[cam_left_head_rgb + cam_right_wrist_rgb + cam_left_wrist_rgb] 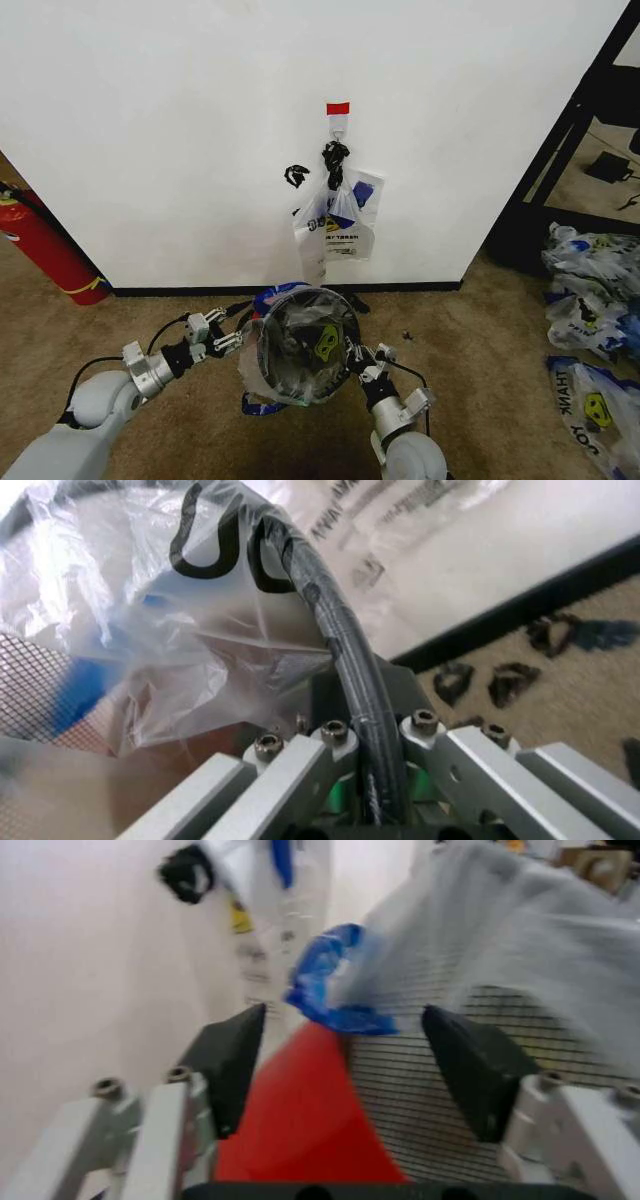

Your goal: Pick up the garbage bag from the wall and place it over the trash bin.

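The right gripper is clamped on the rim of the bin, its fingers closed either side of the black wire hoop with the bag's film pinched against it; this grip seems meant to steady the bin and pin the plastic on that side while the other side is worked. In the head view it sits at the bin's right edge.

The left gripper is at the bin's left side, jaws spread wide and grasping nothing. From its wrist, its black pads stand apart with a blue handle of the bag hanging in the gap, untouched, probably the next part to be pulled down over the rim.

The bag is already draped over the bin's mouth, lining it, its yellow smiley showing inside. It is thin, clear, crinkly film that bunches in loose folds over the rim. The bin is round, with black mesh walls and a red patch on its side, and it is tilted toward the camera on the carpet.

Beyond, more bags hang clipped from a hook under red tape on the white wall. A red extinguisher stands at the far left.
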### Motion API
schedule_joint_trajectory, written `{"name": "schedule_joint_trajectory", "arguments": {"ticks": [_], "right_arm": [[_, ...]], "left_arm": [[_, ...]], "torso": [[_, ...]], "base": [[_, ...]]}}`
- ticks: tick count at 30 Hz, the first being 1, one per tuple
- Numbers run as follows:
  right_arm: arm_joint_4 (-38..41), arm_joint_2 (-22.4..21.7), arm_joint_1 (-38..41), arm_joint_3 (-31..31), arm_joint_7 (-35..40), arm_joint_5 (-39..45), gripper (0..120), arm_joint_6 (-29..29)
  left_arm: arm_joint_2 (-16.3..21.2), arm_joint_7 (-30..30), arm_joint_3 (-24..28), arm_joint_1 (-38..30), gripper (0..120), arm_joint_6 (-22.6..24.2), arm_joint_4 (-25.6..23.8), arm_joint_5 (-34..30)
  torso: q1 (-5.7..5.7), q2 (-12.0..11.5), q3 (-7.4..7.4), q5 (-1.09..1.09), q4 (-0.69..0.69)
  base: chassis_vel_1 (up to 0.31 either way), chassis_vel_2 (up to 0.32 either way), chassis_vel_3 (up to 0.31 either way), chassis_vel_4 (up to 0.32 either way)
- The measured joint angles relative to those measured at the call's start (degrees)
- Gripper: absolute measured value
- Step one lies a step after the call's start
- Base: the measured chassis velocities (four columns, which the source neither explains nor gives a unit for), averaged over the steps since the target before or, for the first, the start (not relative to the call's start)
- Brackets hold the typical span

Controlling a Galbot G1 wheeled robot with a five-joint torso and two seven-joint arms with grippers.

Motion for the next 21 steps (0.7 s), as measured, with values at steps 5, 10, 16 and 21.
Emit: {"name": "schedule_joint_trajectory", "arguments": {"ticks": [5, 10, 16, 21], "right_arm": [[1.7, -0.4, -0.9, 0.0, 5.0, 0.7, 0, -1.7], [4.6, -0.6, -2.0, -0.1, 12.4, 3.1, 0, -5.3], [9.2, -0.2, -2.2, -0.1, 25.6, 7.8, 0, -10.3], [11.5, -0.2, -1.6, 0.4, 33.5, 10.9, 0, -15.2]], "left_arm": [[-1.1, -8.6, 0.0, 0.0, 88, -2.3, 0.2, -3.5], [-3.1, -15.3, 0.4, 1.0, 100, -2.3, -0.6, -2.3], [-5.2, -20.2, 0.6, 2.6, 100, -1.3, -2.2, 1.6], [-7.6, -22.4, 1.1, 4.4, 100, -0.9, -3.6, 4.6]], "torso": [[0.00, 0.0, 0.00, 0.00, -0.01], [0.00, 0.0, 0.00, 0.01, 0.00], [0.00, 0.0, 0.00, 0.01, -0.01], [0.00, 0.0, 0.00, 0.01, 0.02]], "base": [[0.000, 0.000, 0.000, 0.000], [0.000, 0.000, 0.000, 0.000], [0.000, 0.000, 0.000, 0.000], [0.000, 0.000, 0.000, 0.000]]}}
